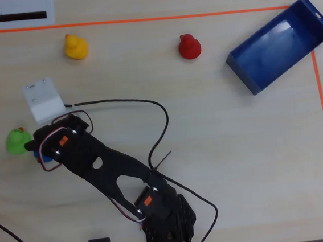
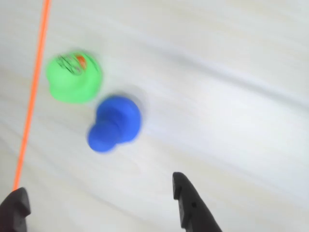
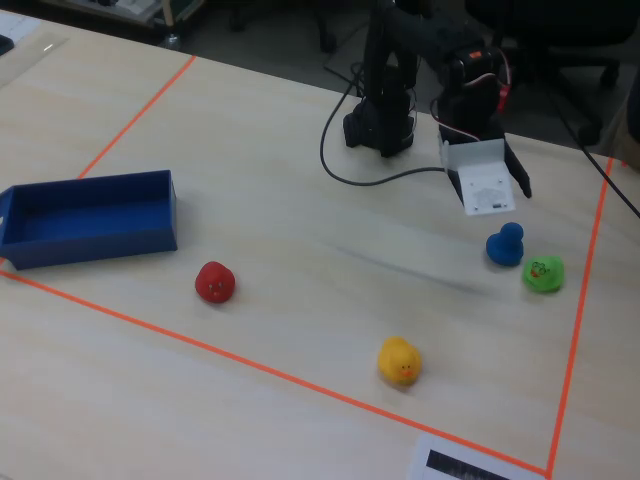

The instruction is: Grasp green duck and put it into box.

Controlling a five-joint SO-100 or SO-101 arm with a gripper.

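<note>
The table (image 3: pixel 300 230) is marked out by an orange tape border (image 1: pixel 140 20), presumably to bound the working area; the box (image 1: pixel 280 44) is set at the upper right of the overhead view, open side up and empty, well apart from everything else. The arm (image 1: pixel 115 171) is stretched from the lower centre towards the left edge of that view, so that the gripper (image 2: pixel 99 195) is carried over the ducks. The green duck (image 2: pixel 73 77) is seen at the upper left of the wrist view, just inside the tape, with a blue duck (image 2: pixel 115 124) just beside it, possibly touching. The jaws are spread wide and nothing is held; both tips are seen at the bottom edge, short of either duck. A red duck (image 1: pixel 189 46) and a yellow duck (image 1: pixel 76 47) are left farther off.
</note>
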